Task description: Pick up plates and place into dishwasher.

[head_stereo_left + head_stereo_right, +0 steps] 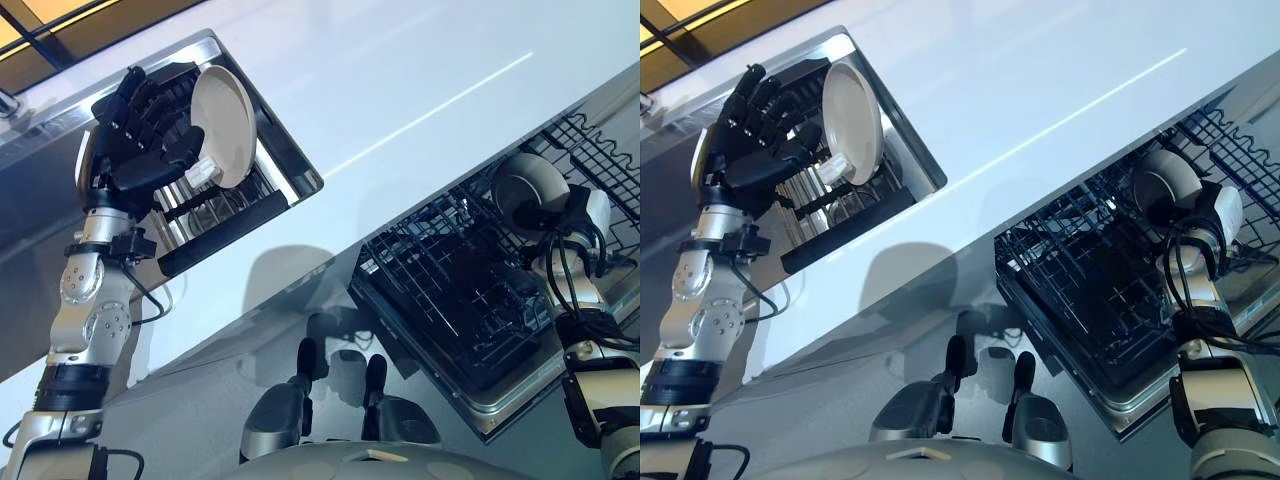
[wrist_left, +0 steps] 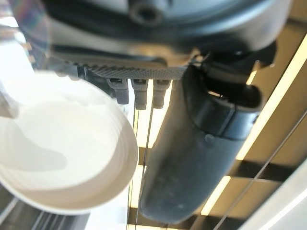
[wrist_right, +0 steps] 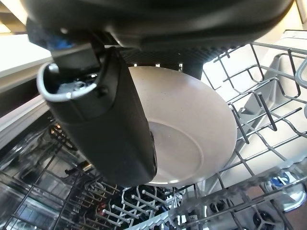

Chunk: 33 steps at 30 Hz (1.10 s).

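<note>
The left hand (image 1: 150, 130) is raised over a sink (image 1: 290, 165) set in the white countertop (image 1: 400, 90), and its fingers (image 1: 135, 100) are spread up behind a cream plate (image 1: 225, 125) while the bare black thumb (image 1: 200, 172) is open beside the plate. That plate stands nearly on edge, its hollow face turned toward the palm, above a dark rack (image 1: 215, 205) lying in the sink basin. In the left wrist view the same plate (image 2: 62, 148) shows as a pale bowl-like curve just beside the dark thumb (image 2: 192, 158), with ceiling light strips beyond it.

The right hand (image 1: 570, 215) is down at the open dishwasher, closed on a second plate (image 1: 528, 190). In the right wrist view the thumb (image 3: 110, 139) lies across the front of this plate (image 3: 192, 129), pressing on its inner face, and the plate is tilted on its edge among the wire tines of the dishwasher rack (image 3: 259, 110). Whether its lower rim rests on the wires or hangs just above them I cannot tell. In the head views the dark wire rack (image 1: 450, 290) is pulled out in front of the counter edge, and the second plate sits toward its far right part, well apart from the plate over the sink
</note>
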### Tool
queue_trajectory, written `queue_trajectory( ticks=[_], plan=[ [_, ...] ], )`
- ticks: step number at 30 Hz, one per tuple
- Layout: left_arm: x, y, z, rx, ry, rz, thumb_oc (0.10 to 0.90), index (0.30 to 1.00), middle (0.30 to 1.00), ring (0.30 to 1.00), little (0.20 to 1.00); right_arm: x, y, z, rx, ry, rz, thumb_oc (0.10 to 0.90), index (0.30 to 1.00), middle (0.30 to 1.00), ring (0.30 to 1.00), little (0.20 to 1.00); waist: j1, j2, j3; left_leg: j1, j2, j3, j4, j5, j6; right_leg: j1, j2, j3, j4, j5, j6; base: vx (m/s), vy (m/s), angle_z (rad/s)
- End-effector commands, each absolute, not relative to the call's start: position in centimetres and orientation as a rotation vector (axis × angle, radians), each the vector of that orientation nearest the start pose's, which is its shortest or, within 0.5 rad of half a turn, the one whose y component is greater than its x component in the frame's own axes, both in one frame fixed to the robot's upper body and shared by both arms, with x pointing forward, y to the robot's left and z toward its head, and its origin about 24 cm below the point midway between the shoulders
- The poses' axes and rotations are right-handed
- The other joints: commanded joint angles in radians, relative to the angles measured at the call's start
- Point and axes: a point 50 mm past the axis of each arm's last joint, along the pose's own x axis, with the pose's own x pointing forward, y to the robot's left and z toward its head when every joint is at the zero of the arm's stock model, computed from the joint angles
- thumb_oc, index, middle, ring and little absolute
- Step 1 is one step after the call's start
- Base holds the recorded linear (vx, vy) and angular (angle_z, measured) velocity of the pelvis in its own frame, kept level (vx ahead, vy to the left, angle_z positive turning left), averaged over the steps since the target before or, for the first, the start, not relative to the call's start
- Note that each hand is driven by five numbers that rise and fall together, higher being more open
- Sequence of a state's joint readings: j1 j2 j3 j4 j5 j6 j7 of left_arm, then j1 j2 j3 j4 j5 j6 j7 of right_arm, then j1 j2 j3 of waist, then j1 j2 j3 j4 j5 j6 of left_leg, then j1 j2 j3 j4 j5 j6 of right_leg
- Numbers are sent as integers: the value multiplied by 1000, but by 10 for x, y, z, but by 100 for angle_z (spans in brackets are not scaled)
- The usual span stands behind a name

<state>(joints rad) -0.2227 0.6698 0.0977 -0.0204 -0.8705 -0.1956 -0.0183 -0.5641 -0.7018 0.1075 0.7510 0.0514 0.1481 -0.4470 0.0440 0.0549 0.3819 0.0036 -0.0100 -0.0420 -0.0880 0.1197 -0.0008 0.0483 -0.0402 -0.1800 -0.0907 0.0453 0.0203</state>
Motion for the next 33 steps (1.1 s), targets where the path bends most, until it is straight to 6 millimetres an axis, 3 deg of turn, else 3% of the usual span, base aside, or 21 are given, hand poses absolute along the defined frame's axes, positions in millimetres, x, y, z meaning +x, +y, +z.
queue_trajectory(
  ticks=[1,3,12,20,33],
  plan=[
    [276,268,236,-181,-725,-85,800,900,900,900,900,330,-357,138,-843,147,-714,410,566,566,566,510,-1,29,-8,-41,-29,47,100,-130,4,-82,63,-3,190,-137,-38,-88,-51,-27],
    [276,266,237,-179,-729,-91,800,900,900,900,900,332,-353,136,-848,156,-697,800,900,900,900,900,-3,31,3,-47,-29,51,105,-130,4,-88,64,-1,195,-137,-41,-74,-43,-11],
    [279,255,239,-181,-731,-116,800,900,900,900,900,337,-341,123,-854,184,-636,800,900,900,900,900,-3,34,22,-52,-32,59,126,-132,-5,-88,63,-12,203,-137,-45,-40,-25,-2],
    [276,258,235,-188,-727,-102,800,900,900,900,900,337,-331,118,-823,153,-616,800,900,900,900,900,-9,34,21,-45,-29,69,123,-131,-9,-84,64,-12,200,-135,-44,0,0,0],
    [270,261,213,-198,-685,-73,800,900,900,900,900,327,-312,119,-761,-17,-633,800,900,900,900,900,-28,17,-19,3,-26,85,99,-135,-4,-49,70,-1,183,-130,-35,9,20,-1]
  ],
)
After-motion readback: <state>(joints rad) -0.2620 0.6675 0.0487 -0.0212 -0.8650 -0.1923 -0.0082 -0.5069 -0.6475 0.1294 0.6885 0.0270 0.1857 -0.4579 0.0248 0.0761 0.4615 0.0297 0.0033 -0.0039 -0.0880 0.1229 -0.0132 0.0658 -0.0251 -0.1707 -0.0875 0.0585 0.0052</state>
